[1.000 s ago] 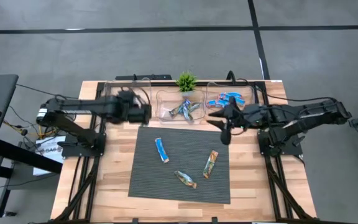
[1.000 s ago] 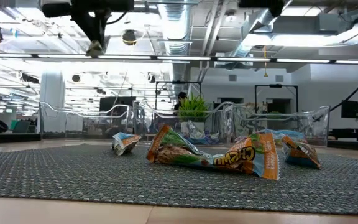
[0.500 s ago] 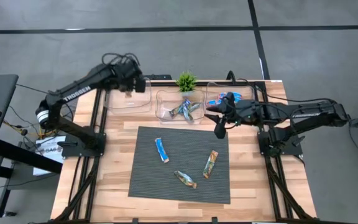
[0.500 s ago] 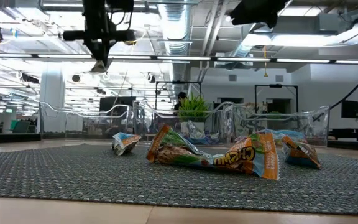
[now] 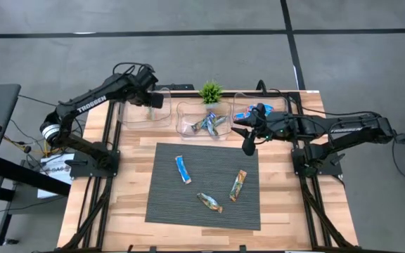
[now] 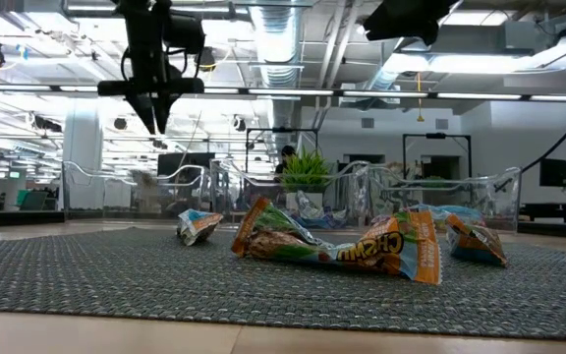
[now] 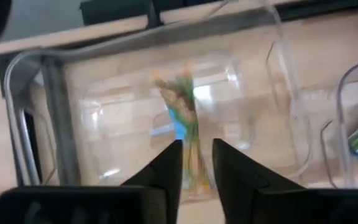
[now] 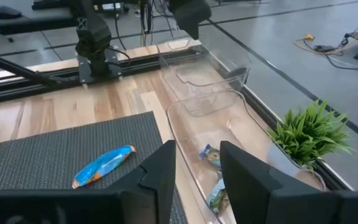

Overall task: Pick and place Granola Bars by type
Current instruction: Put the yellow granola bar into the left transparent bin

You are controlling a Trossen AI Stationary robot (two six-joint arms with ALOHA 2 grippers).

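Overhead, a wooden table [image 5: 129,211] fills the middle of the frame, with a dark woven mat [image 5: 202,169] at centre. Along the upper edge, three clear bins in a row: left bin [image 5: 129,116], middle bin [image 5: 188,121], right bin [image 5: 276,105], with a small green plant [image 5: 210,91] behind the middle one.

Granola bars lying in several places. On the mat: a blue bar [image 5: 183,169] at centre left, a tan-green bar [image 5: 238,185] at centre right, a mixed bar [image 5: 209,202] lower centre. More bars piled in the middle bin and blue ones in the right bin. One tan-green bar [image 7: 183,124], blurred, seen inside the left bin past the left gripper's fingers.

Left gripper [image 5: 150,105] poised over the left bin at upper left, fingers parted with nothing between them. Right gripper [image 5: 249,145] hanging above the mat's upper right edge, fingers apart and empty.

Compared with half a second ago: left gripper lower and nearer the bin, the bar no longer held high but blurred in the bin, apparently just released. Right arm hardly moved.

Possible trouble: the blurred bar bouncing off the bin wall and out, if dropped from too high. Also, the mixed bar resembling both other kinds, so a wrong bin seems possible.
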